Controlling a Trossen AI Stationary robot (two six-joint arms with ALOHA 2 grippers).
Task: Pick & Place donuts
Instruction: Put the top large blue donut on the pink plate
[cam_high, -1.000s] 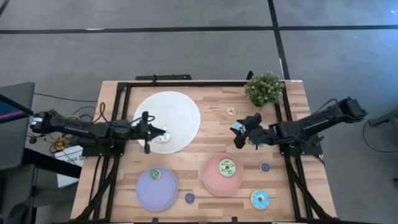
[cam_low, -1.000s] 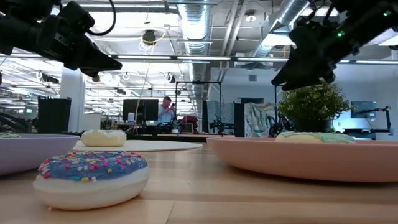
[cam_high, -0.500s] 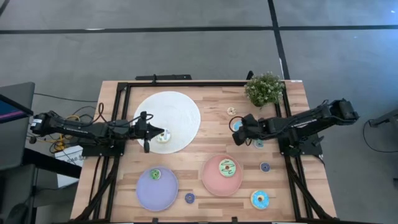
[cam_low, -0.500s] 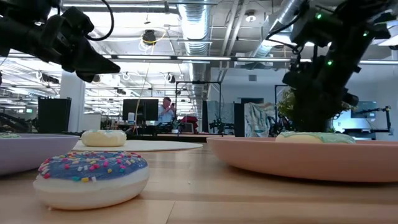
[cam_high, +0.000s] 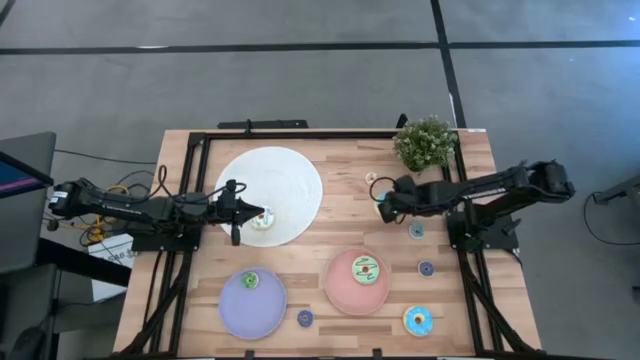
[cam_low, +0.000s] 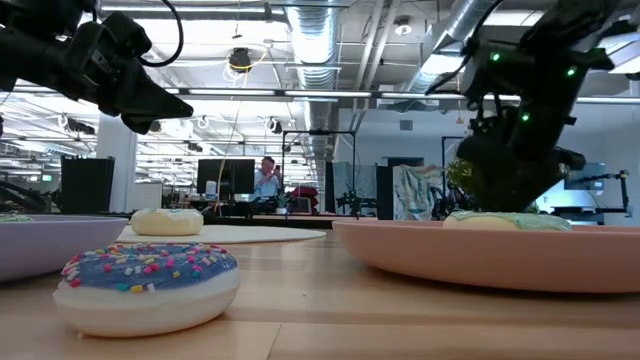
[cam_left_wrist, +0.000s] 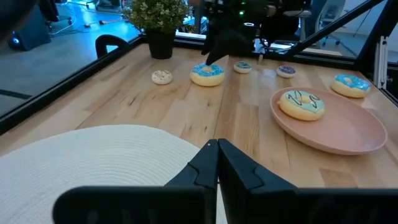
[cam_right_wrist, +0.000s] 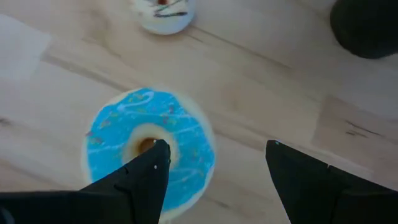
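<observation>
Fingers (cam_right_wrist: 146, 180): my right gripper (cam_right_wrist: 217, 165), spread, one tip over blue donut (cam_right_wrist: 149, 146) hole; lower squarely, then pinch its rim.

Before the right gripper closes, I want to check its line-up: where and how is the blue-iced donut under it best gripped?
The blue-iced donut lies flat on the table, hole up, so come straight down. The right gripper is open above it, one finger over the hole, the other beyond the rim. Pinching one side of the ring, one finger in the hole and one outside, looks workable.
</observation>
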